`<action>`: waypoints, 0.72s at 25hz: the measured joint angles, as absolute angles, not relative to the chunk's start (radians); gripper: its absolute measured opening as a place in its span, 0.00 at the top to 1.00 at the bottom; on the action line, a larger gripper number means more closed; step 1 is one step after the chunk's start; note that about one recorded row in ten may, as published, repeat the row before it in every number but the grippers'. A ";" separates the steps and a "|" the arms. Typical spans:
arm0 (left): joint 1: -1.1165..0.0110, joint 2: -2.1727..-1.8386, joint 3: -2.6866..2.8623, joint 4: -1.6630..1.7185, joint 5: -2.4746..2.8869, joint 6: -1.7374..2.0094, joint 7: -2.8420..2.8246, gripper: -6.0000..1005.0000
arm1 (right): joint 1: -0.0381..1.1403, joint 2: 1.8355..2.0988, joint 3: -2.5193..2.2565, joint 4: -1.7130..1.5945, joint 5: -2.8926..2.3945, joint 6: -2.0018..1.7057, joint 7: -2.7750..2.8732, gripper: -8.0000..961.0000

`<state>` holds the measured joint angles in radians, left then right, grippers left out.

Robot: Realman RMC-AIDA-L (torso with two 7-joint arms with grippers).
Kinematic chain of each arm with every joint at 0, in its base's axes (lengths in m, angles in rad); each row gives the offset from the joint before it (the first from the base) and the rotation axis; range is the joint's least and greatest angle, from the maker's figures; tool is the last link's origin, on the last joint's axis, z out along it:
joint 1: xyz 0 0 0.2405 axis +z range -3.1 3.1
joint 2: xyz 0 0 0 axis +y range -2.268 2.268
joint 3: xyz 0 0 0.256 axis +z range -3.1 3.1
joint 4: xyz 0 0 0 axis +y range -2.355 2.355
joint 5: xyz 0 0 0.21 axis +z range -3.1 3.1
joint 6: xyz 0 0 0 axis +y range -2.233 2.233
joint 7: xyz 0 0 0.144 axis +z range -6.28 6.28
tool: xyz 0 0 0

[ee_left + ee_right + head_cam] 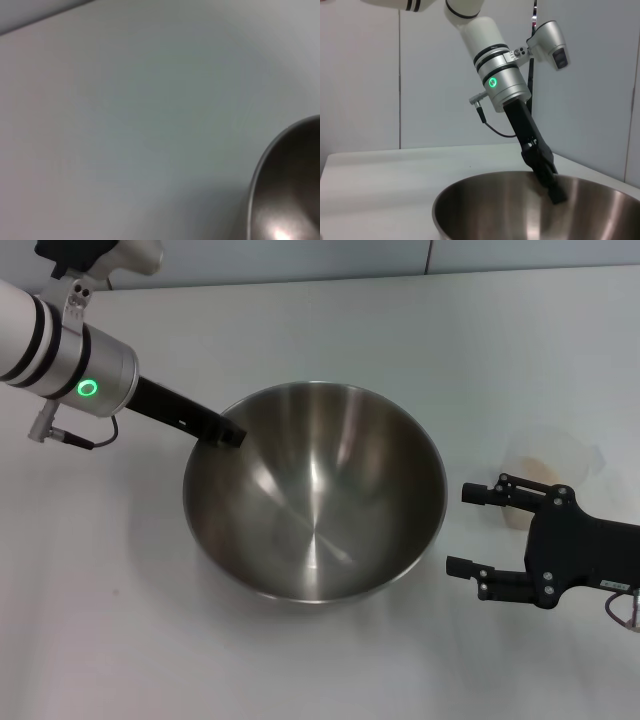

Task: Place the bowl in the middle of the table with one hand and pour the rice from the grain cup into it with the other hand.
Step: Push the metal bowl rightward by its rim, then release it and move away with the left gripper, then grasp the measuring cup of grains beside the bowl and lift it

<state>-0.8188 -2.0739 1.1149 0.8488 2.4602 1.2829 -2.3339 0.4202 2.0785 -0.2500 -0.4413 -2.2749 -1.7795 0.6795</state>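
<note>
A curved part of the bowl [292,195] and its thin rim sits on the white table [140,130], whose far edge shows beyond

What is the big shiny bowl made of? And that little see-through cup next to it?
The bowl looks like stainless steel: grey, brushed, with bright reflections inside. The cup looks like thin whitish plastic, because the white table shows faintly through it. Something pale sits inside it, probably rice.

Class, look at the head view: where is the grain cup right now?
The grain cup stands on the table on the robot's right, just beyond the right tool and right of the bowl, apart from both.
</note>
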 joint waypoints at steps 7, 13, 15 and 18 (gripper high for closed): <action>-0.769 -2.070 1.107 0.904 2.298 1.237 -2.196 0.74 | 0.414 2.078 -0.249 -0.445 -2.275 -1.786 0.679 0.18; -0.640 -2.068 1.103 1.003 1.947 1.202 -1.889 0.64 | 0.404 2.078 -0.248 -0.449 -2.265 -1.816 0.680 0.18; -0.605 -2.066 1.082 0.979 1.819 1.199 -1.815 0.60 | 0.401 2.078 -0.248 -0.449 -2.263 -1.820 0.680 0.18; -0.576 -2.062 1.000 0.922 1.678 1.222 -1.748 0.48 | 0.400 2.078 -0.248 -0.449 -2.262 -1.824 0.680 0.18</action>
